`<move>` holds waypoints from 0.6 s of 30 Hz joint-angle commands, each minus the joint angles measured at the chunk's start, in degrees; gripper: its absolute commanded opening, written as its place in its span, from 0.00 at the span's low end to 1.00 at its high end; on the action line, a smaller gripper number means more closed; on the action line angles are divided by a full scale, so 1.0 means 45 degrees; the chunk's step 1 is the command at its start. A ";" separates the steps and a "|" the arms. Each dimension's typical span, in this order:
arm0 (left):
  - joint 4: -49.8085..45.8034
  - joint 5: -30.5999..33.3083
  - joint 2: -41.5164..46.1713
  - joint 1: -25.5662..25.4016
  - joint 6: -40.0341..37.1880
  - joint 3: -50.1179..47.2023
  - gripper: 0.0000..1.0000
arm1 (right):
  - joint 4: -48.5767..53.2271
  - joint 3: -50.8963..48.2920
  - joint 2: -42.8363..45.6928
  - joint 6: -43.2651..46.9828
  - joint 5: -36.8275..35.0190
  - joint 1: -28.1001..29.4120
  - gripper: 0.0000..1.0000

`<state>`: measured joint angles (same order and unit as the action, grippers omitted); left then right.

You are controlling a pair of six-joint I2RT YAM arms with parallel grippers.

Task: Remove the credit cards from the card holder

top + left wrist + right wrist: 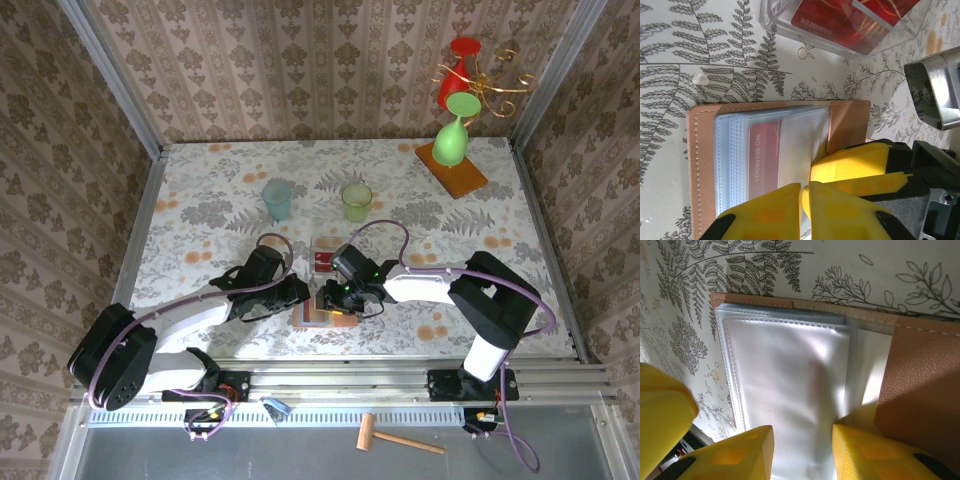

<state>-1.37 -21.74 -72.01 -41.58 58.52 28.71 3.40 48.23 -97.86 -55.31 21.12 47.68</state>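
Top external: wallpapered walls (pixel 300 70) ring the floral tablecloth (pixel 200 215). I see the wallet (pixel 700 150) open near the front edge, a red card (pixel 765 155) inside; left gripper (pixel 805 189) nearly closed, right gripper (pixel 802 435) parted over sleeves (pixel 790 385).

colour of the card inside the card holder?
Red card, tucked in the card holder. Clearest in the left wrist view.

The fern-patterned table (pixel 200 215) bore an open tan card holder (pixel 702 165), a clear tray (pixel 769 17) just beyond it, a bluish cup (pixel 278 198), a green cup (pixel 356 202) and a far-right wooden base (pixel 455 172).
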 commanded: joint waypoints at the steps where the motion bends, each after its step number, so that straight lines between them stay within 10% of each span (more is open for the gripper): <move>1: 0.0459 -0.0306 -0.0262 -0.0120 0.0257 0.0065 0.13 | -0.0159 -0.0277 0.0225 -0.0285 0.0207 -0.0083 0.36; 18: -0.0459 0.0278 -0.0517 -0.0242 -0.0036 0.0282 0.21 | -0.0227 -0.0405 0.0394 -0.0346 0.0227 -0.0115 0.35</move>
<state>-1.52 -21.30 -73.52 -42.09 58.94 28.71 2.31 47.51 -97.54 -55.96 21.52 47.48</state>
